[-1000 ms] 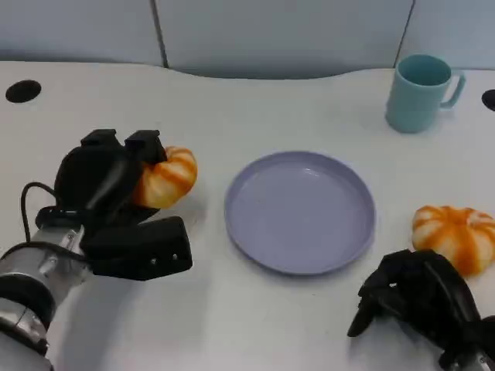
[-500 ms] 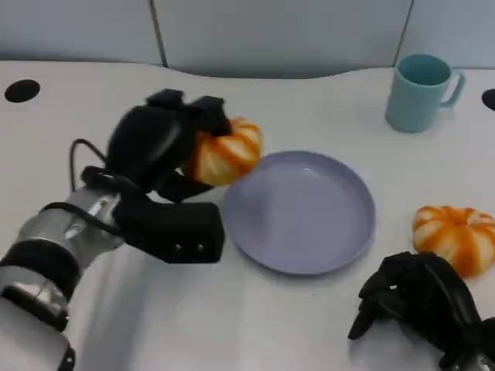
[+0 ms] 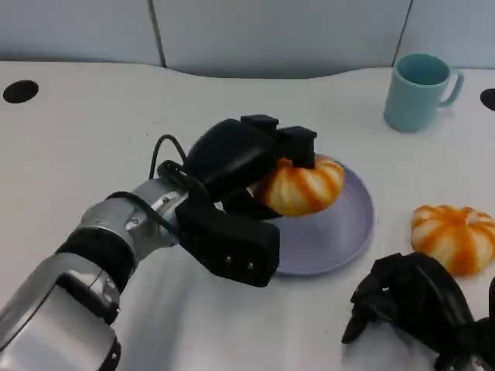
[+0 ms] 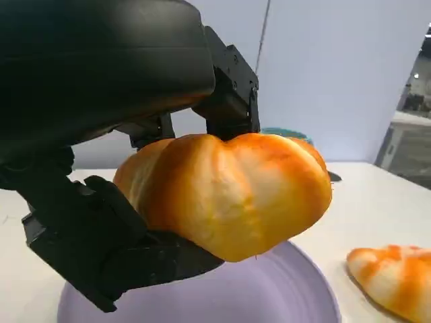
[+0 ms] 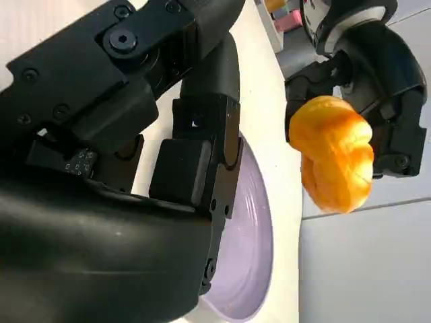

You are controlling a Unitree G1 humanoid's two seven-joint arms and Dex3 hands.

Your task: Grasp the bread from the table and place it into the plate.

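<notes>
Bread (image 3: 302, 185) is over the plate (image 3: 352, 232) now — a second ago it sat well left of the plate down by the tabletop (image 3: 93, 124), half a second ago it hung at the plate's left rim, and here the left hand (image 3: 240, 158) has swung it across so the loaf hangs above the plate's left half. The left wrist view shows a gap between the loaf's underside and the plate floor, so it looks airborne, not set down. The left hand is gripping the bread, black fingers clamped over its top and a thumb tucked beneath. By my reading the carry is nearly done: what is left is lowering and letting go.

The loaf is a plump, ridged bun, pumpkin-shaped, glossy orange with pale cream stripes; it looks soft and a little squashy under the fingers. The plate is round, shallow, matte lavender with a raised rim. Right of the plate lies a second bun (image 3: 455, 236) of the same kind, flat on the tabletop. Behind the plate's right side stands a teal mug (image 3: 418, 91). The right hand (image 3: 410, 305) rests in front of the plate's right edge, fingers curled in, holding nothing.
</notes>
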